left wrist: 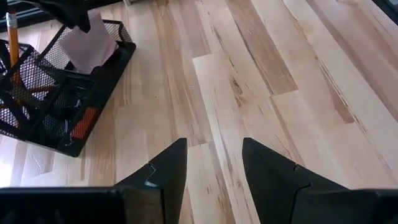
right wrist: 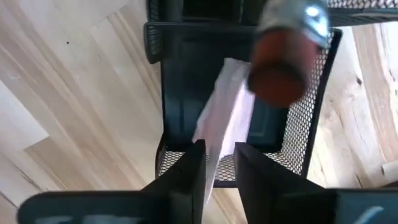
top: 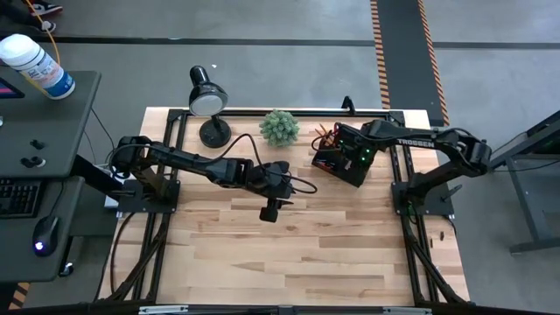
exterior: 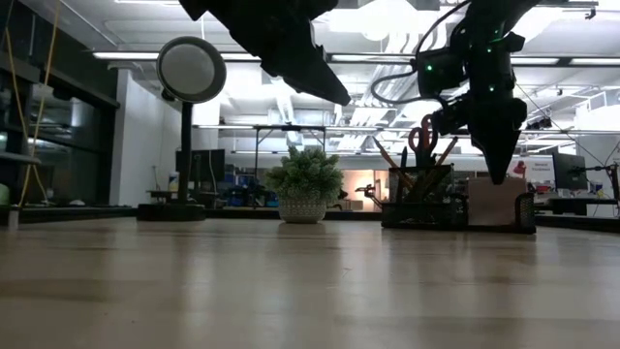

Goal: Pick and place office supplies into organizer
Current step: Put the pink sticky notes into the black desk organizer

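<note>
The right gripper (right wrist: pixel 216 163) hangs over the black mesh organizer (top: pixel 341 158), fingers opening around a pale pink sticky-note pad (right wrist: pixel 225 112). The left gripper (left wrist: pixel 213 163) hovers over the wooden counter (top: pixel 306 245), fingers spread and empty.

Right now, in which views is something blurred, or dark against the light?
Right wrist view: an orange-red pencil end close to the lens is blurred, and the pale sticky-note pad in the organizer is soft. Low view: both arms and the lamp are dark silhouettes against bright ceiling lights. Left wrist view: the open left hand and the table are sharp.
</note>
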{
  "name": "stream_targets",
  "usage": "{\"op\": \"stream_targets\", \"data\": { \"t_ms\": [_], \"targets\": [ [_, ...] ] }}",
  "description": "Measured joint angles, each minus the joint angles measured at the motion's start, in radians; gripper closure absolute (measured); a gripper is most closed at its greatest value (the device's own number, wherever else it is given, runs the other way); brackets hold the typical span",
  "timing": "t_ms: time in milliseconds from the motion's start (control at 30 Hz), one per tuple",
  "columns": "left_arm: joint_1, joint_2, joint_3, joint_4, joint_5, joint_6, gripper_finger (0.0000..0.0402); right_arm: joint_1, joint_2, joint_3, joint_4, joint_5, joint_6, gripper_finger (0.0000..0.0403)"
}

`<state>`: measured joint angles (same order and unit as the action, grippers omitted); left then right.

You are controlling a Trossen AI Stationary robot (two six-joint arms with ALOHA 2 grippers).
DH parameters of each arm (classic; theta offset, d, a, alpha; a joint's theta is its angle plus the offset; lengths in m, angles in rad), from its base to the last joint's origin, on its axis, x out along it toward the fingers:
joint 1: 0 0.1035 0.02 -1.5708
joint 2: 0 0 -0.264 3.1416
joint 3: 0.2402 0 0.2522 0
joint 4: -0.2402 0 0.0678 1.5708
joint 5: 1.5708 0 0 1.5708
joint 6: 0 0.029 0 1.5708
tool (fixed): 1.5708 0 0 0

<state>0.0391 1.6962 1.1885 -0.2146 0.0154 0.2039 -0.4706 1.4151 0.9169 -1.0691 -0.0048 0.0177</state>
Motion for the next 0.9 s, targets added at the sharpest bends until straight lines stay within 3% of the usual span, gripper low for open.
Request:
{"op": "stream_targets", "data": {
  "t_ms": [267, 700, 900],
  "targets": [
    [0.000, 0.000, 0.000, 0.000, 0.000, 0.000, 0.0259, 0.000, 0.000, 0.000, 0.000, 0.153, 0.008, 0.0284],
    [0.000, 0.000, 0.000, 0.000, 0.000, 0.000, 0.0259, 0.000, 0.000, 0.000, 0.026, 0.202, -0.002, 0.0241],
    [0.000, 0.000, 0.000, 0.000, 0.000, 0.000, 0.0258, 0.000, 0.000, 0.000, 0.051, 0.210, -0.023, 0.0251]
  ]
}}
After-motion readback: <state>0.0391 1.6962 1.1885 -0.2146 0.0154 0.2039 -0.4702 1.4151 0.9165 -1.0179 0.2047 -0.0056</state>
